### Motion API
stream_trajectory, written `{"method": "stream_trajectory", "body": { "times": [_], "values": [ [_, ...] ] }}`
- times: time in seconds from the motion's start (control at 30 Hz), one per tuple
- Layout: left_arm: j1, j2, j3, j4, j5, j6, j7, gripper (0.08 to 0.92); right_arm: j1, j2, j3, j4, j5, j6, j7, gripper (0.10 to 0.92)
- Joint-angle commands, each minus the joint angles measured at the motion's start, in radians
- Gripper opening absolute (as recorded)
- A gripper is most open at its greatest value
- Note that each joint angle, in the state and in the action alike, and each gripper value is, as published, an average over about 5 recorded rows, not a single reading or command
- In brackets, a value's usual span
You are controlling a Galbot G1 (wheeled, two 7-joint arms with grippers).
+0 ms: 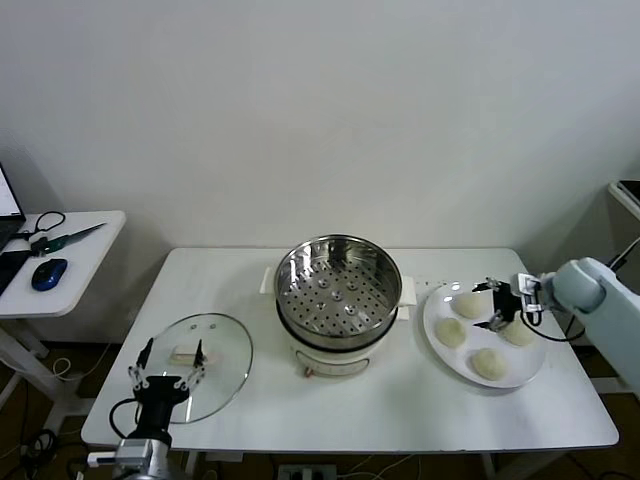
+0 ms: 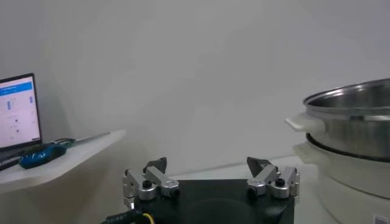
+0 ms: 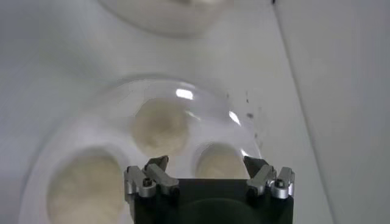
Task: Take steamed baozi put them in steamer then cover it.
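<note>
four pale domed baozi [image 1: 470, 303], steel steamer [image 1: 338, 285]

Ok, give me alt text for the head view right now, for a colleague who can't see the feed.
The right gripper, open, hovers over a white plate holding four steamed baozi on the right of a white table. The empty steamer stands mid-table with its glass lid lying to the left, where the open left gripper waits.

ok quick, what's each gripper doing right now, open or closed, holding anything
Left gripper: open, empty, by the glass lid.
Right gripper: open, empty, over the plate of steamed baozi.
</note>
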Motion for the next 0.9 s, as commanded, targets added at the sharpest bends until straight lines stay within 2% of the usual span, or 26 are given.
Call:
{"method": "stream_trajectory", "body": {
  "times": [0.03,0.3,0.9],
  "values": [
    [-0.006,0.006,-0.004,0.008,-0.007,0.007,-0.001,0.823,0.241,0.11,-0.244,-0.241,-0.109,0.056,-0.083,0.823],
    [-0.017,0.013,-0.01,0.023,-0.003,0.012,-0.001,0.823,0.236,0.236,-0.236,-0.381,-0.16,0.083,-0.08,0.823],
    [-0.019,0.02,-0.013,0.051,0.008,-0.001,0.003,0.823,0.215,0.385,-0.182,-0.54,-0.223,0.101,-0.057,0.823]
  ]
}}
